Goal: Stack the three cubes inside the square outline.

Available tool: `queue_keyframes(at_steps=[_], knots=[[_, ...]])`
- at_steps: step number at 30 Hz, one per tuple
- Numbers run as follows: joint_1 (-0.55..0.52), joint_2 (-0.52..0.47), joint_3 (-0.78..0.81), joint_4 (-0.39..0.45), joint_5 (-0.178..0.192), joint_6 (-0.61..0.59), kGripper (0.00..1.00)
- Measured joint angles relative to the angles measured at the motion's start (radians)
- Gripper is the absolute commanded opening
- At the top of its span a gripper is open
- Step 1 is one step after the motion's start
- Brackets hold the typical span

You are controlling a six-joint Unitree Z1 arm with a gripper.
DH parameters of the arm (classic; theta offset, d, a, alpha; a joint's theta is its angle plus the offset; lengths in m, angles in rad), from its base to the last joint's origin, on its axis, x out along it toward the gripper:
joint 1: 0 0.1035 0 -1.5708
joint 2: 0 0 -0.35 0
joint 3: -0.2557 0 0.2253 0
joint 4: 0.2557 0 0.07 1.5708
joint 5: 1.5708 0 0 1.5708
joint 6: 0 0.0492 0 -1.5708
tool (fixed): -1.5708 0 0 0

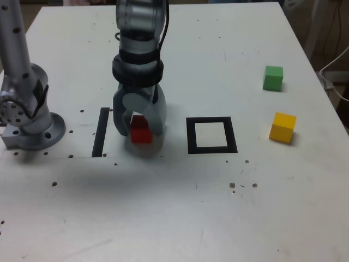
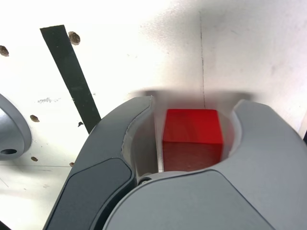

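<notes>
At the exterior view's left, arm base [image 1: 34,123] on the table [image 1: 207,213]. Next rightward: black strip [image 1: 101,132]. Then gripper [image 1: 140,128], pointing down, jaws either side of red cube [image 1: 142,135]; cannot tell whether they pinch it or stand slightly spread. Right of these: square outline [image 1: 233,143], no cube inside. Farther right: green cube [image 1: 272,78], then yellow cube [image 1: 282,127], nearer the camera, the two apart.
</notes>
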State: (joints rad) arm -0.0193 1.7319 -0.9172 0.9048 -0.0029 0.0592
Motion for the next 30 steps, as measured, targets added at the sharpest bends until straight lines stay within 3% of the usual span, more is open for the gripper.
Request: queue_keyframes(at_steps=[8, 14, 24, 30], knots=[[-0.025, -0.005, -0.071, 0.047, 0.000, 0.004, 0.06], [-0.041, 0.002, -0.222, 0.156, 0.000, -0.004, 0.06], [-0.041, 0.150, -0.493, 0.262, -0.002, -0.026, 0.07], [-0.040, 0.201, -0.560, 0.268, 0.023, -0.050, 0.07]])
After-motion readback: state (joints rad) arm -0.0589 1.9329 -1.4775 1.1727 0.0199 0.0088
